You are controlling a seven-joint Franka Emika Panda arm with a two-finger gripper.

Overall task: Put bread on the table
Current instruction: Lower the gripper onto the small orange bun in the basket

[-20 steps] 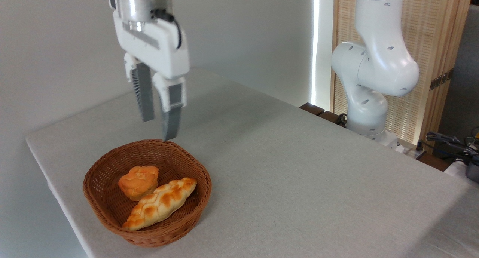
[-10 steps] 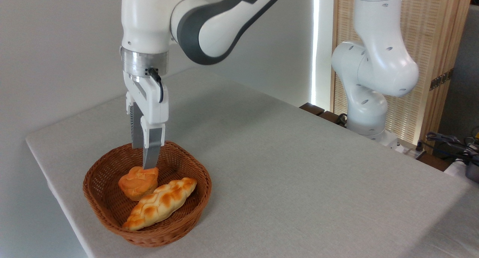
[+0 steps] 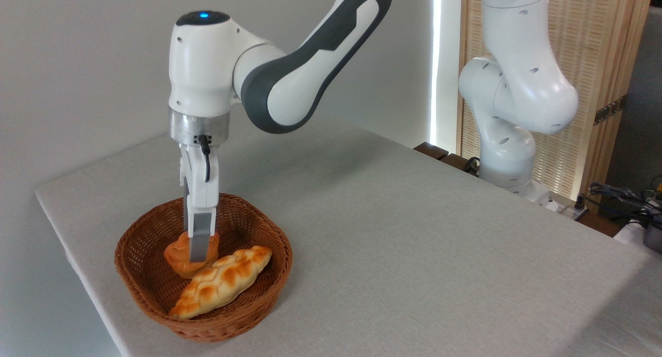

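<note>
So the bench (image 3: 414, 233) takes up most of the shot, a big grey cloth-covered slab running from the left corner out to the right edge. The arm (image 3: 289, 72) comes in from the top, white with dark grey panels, bending down to a wrist with a blue light on top. Its base sits at the far right side of the bench in front of a wooden slatted screen (image 3: 610, 88).

Near the left corner of the bench sits a brown wicker basket (image 3: 134, 274). Two things in it: a pale braided loaf (image 3: 222, 282) lying along the front, and the bread (image 3: 176, 253), the little orange-golden muffin-like bun, just behind it and touching it.

The gripper (image 3: 198, 253) points straight down into the basket, right at the bread. From this angle I only see one grey finger (image 3: 198, 240), upright in front of the bread. The other is hidden behind it, so I can't tell whether the gripper is clamped on the bread or just around it.

The bread is in the basket, not on the bench.
</note>
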